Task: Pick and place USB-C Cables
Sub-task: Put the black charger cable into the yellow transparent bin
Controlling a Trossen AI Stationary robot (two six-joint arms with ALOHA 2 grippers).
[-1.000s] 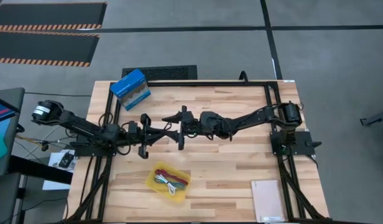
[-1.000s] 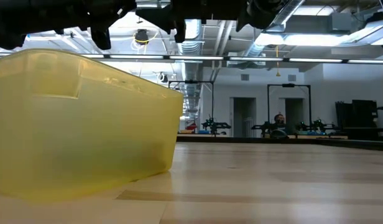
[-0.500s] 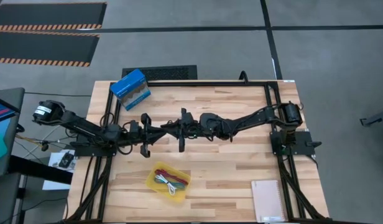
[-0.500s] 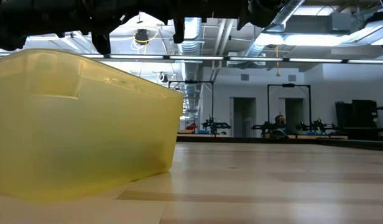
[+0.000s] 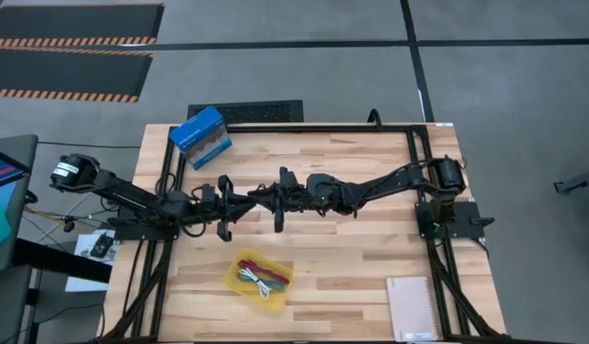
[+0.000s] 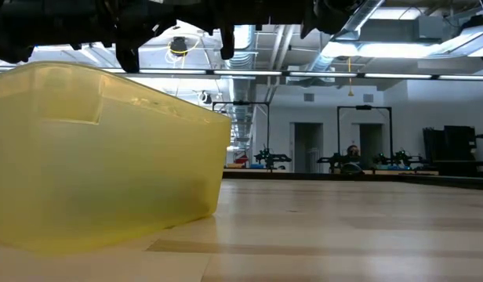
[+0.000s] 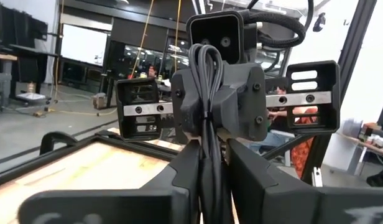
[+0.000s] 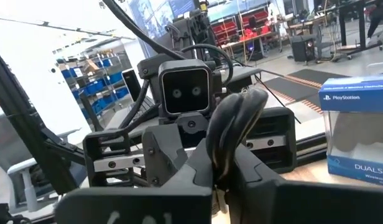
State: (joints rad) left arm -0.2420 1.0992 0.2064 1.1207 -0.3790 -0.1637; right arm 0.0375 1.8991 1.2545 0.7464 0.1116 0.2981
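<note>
Mid-handover over mid-table, our left gripper and right gripper both pinch the black USB-C cable; next, one should release.

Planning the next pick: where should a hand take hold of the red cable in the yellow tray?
Probably grip the red cable across the middle of its bundle, coming straight down, since the walls of the yellow tray block the sides. For now the left hand and right hand both clamp the black cable over mid-table.
</note>
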